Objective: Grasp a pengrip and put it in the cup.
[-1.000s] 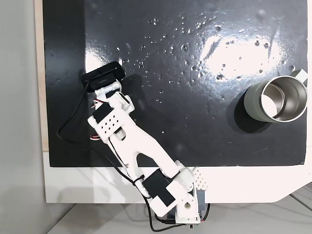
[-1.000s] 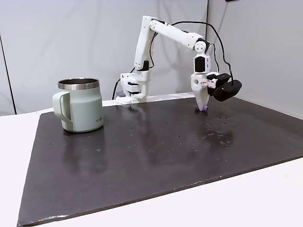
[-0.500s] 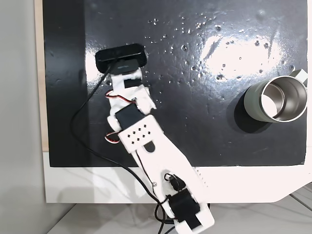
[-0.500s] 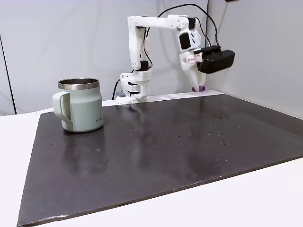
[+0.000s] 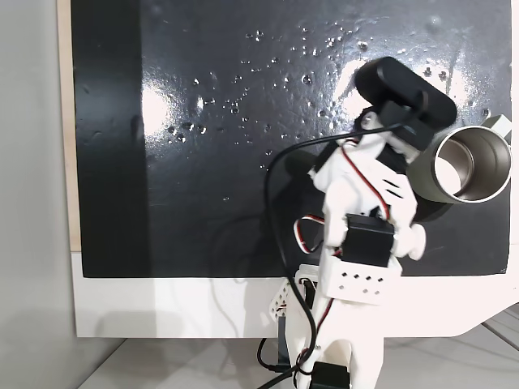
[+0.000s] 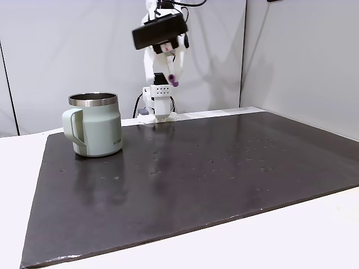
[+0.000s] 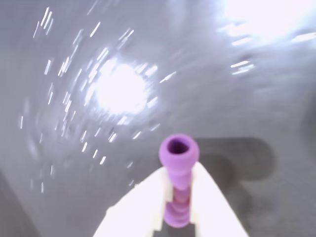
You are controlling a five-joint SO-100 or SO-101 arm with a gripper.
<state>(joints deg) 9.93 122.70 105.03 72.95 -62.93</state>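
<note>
Jaws closed on the small lilac-purple ribbed pengrip (image 7: 178, 183): in the wrist view the two white fingers (image 7: 140, 210) flank it on both sides, its hollow flared end sticking out past the tips toward the camera's far field. The background there is motion-blurred, with streaked glare on the dark surface.

In a fixed view from the side, the gripper (image 6: 171, 79) is raised high above the black mat (image 6: 185, 174), near the top of the frame, with the pengrip (image 6: 174, 80) visible as a purple spot at the fingertips. The black wrist camera (image 6: 160, 31) sits just above it. The white arm (image 6: 157, 95) stands behind, at the far edge of the table (image 6: 314, 235).

The pale grey-green mug with shiny steel inside (image 6: 94, 124) stands upright on the mat, handle facing the camera's left, well apart from the gripper in this view.

In a fixed view from above, the cup (image 5: 460, 164) sits at the right edge of the mat (image 5: 227, 121), and the black camera housing (image 5: 405, 91) lies just beside its rim at upper left. The arm (image 5: 361, 235) reaches from the bottom of the frame toward the cup. The fingertips and pengrip are hidden under the arm here.
</note>
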